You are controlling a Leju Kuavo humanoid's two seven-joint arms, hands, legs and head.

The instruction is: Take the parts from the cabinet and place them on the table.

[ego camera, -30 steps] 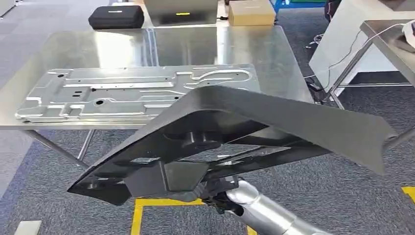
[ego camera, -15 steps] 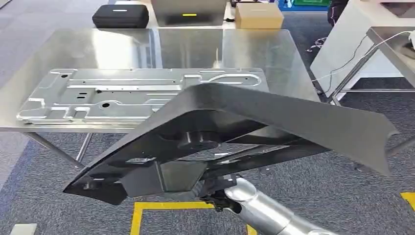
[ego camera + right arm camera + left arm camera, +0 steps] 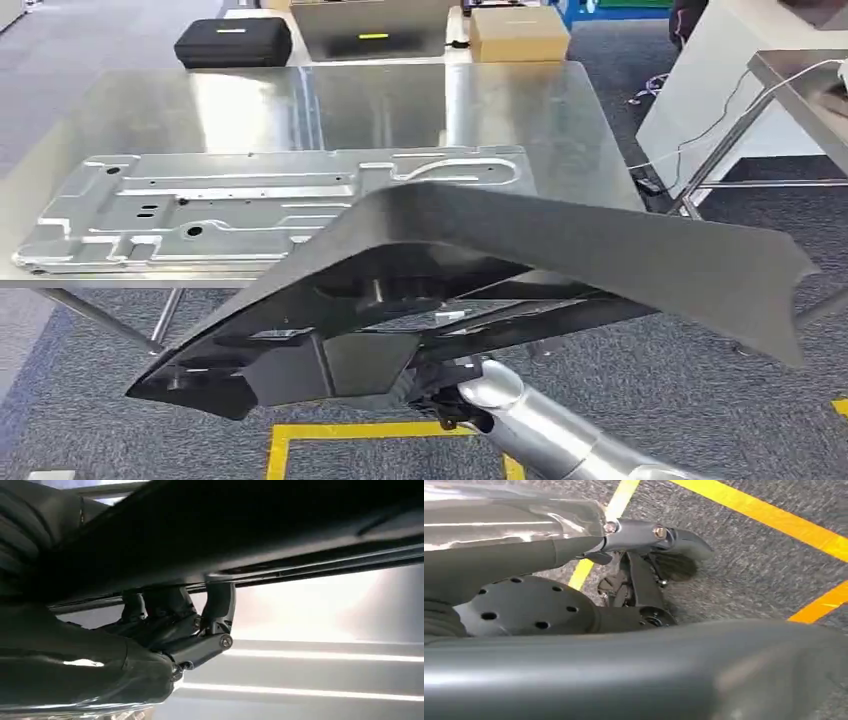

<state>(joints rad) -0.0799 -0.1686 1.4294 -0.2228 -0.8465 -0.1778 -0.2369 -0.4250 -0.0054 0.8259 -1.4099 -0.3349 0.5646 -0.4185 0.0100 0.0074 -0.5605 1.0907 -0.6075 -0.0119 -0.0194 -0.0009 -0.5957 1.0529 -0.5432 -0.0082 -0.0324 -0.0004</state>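
Steel desk: stamped metal panel flat along its near edge, nearer the left corner. Grey carpet floor, yellow tape lines.

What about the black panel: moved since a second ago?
Yes, slightly forward: the black panel covers more of the silver plate on the table than before.

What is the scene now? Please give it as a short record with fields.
held part: large black plastic panel, tilted, carried in front of the robot
right hand: right hand grips the panel from below
left hand: left hand under the panel's edge; its grip cannot be judged
table: steel table ahead, beyond the panel
already on table: stamped metal plate lying flat
behind table: black case, cardboard box
floor: grey carpet with yellow tape lines
task state: panel not yet set down
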